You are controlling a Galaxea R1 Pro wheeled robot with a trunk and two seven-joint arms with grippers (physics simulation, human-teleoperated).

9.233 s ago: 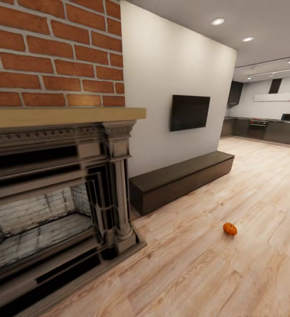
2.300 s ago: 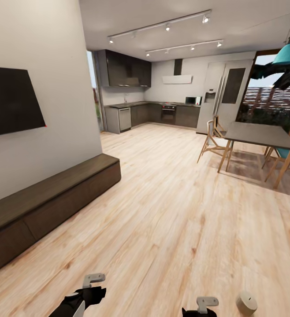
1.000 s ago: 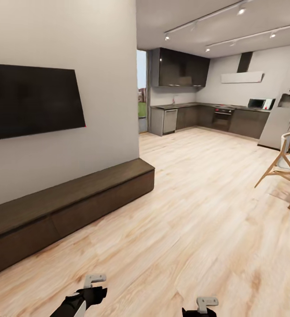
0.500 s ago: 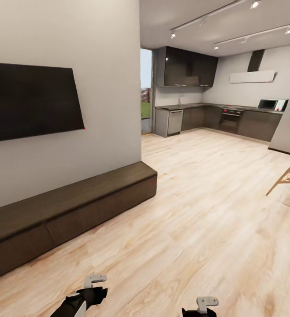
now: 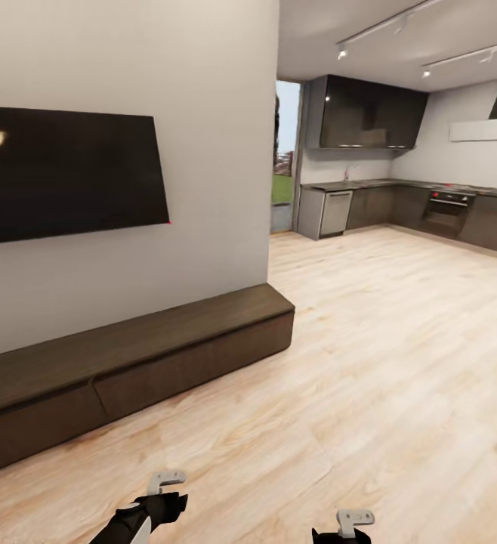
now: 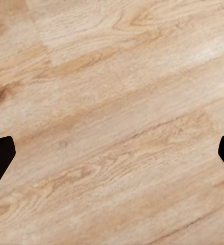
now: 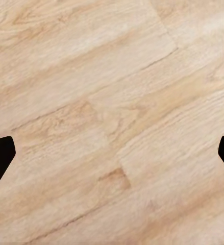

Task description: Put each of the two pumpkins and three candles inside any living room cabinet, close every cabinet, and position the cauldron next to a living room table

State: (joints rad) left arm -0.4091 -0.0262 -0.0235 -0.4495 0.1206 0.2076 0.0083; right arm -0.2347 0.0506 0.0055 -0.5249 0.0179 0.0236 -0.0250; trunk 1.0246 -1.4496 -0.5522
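Observation:
A long, low dark-brown cabinet runs along the white wall at the left of the head view, and its plain fronts are closed. The pumpkins, candles, cauldron and table are out of view. My two arms hang low at the bottom edge of the head view, the left arm and the right arm, both over bare floor some way from the cabinet. In the wrist views the left gripper and the right gripper are open, fingertips far apart, with only wood planks between them.
A black TV hangs on the wall above the cabinet. Light wood floor stretches ahead and right to a dark kitchen. A doorway opens past the wall's corner.
The camera has turned left: the cabinet, TV and kitchen have shifted right in the picture and the chair has left the right edge. Both arms keep the same pose.

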